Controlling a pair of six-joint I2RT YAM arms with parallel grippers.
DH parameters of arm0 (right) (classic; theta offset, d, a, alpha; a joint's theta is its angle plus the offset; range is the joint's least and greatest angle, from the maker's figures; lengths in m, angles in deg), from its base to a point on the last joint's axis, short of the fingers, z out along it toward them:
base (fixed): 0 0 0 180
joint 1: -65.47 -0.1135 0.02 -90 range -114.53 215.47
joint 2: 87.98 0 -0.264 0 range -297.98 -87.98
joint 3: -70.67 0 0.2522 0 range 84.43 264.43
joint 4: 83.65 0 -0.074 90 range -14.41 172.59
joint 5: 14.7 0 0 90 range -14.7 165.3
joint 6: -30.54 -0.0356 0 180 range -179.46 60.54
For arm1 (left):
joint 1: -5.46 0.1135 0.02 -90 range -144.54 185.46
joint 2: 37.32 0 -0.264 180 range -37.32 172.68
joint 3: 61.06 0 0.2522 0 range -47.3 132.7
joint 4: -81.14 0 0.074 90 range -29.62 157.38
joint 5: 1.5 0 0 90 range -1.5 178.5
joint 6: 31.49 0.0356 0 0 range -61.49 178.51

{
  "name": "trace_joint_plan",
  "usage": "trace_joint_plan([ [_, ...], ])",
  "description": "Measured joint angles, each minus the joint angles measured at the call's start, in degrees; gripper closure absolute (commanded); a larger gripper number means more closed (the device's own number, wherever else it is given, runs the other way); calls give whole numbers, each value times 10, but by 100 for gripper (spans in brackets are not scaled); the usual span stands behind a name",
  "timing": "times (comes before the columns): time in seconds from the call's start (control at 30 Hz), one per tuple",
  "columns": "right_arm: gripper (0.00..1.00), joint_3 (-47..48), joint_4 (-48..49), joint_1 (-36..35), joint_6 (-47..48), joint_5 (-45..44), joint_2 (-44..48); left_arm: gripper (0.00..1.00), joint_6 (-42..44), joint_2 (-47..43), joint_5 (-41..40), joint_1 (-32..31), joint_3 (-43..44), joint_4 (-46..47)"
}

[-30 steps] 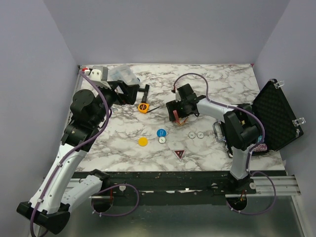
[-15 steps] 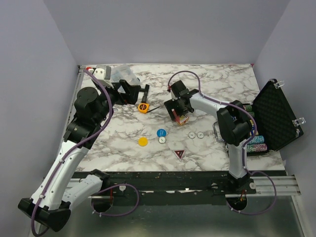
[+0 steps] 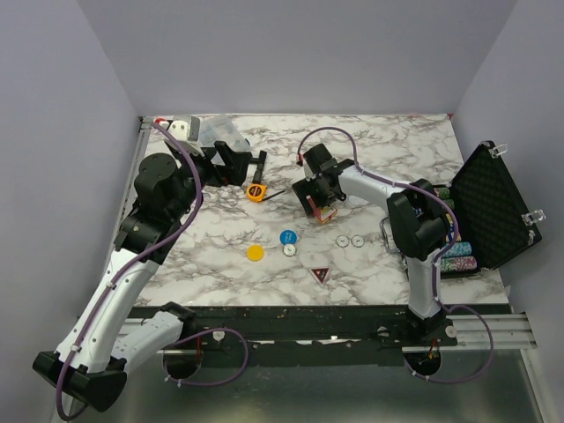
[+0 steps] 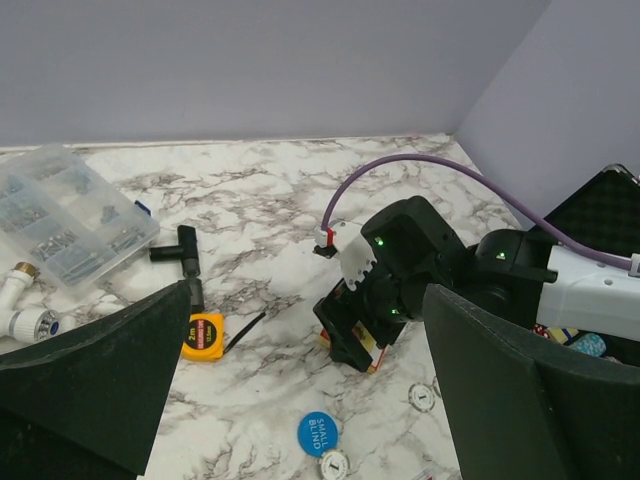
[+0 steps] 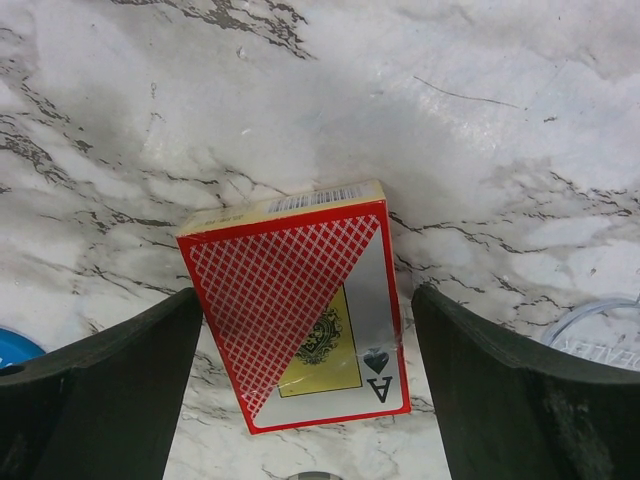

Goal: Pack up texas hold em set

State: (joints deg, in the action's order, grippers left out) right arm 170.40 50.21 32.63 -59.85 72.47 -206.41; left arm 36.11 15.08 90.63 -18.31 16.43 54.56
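Note:
The red card box (image 5: 300, 310) lies flat on the marble table, near its middle (image 3: 324, 212). My right gripper (image 5: 305, 295) is lowered over it, open, one finger on each side with a gap to the box. The left gripper (image 4: 307, 290) hangs open and empty at the back left (image 3: 236, 166). A blue disc (image 3: 288, 237), a yellow disc (image 3: 256, 253), white discs (image 3: 342, 240) and a red triangle (image 3: 321, 275) lie loose towards the front. The black briefcase (image 3: 489, 207) stands open at the right edge, with chip rows (image 3: 458, 256) in it.
An orange tape measure (image 3: 256, 190) with a black T-shaped piece (image 4: 188, 262) behind it lies next to the left gripper. A clear compartment box (image 3: 216, 132) and white fittings (image 4: 20, 300) sit in the back left corner. Purple walls close in the table.
The right arm swung its elbow in and the gripper came a little left and down around the card box, its jaws narrowing slightly. The left arm barely shifted.

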Motion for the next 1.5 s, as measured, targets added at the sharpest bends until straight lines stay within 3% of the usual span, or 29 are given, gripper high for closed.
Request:
trace_joint_plan([
  [0.47, 61, -25, 20, -1, 4, -3, 15, 1, -4, 10, 0, 0, 6, -2],
  [0.7, 71, -93, 35, -1, -1, -41, 69, 2, -8, 11, 0, 0, 7, -3],
  [0.77, 82, -119, 36, -1, -7, -63, 96, 1, -10, 11, 0, 0, 8, -4],
  [1.0, 82, -209, 50, -1, -23, -138, 242, 2, -16, 11, 6, 0, 15, -7],
  [1.17, 82, -247, 42, -1, -31, -240, 331, 2, -23, 11, 14, -8, 15, -7],
  [1.33, 83, -255, 0, 5, -22, -367, 365, 1, -22, 9, 12, -38, 15, -14],
  [1.5, 86, -255, -62, 36, -22, -436, 366, 2, -6, 1, -12, -88, 15, -19],
])
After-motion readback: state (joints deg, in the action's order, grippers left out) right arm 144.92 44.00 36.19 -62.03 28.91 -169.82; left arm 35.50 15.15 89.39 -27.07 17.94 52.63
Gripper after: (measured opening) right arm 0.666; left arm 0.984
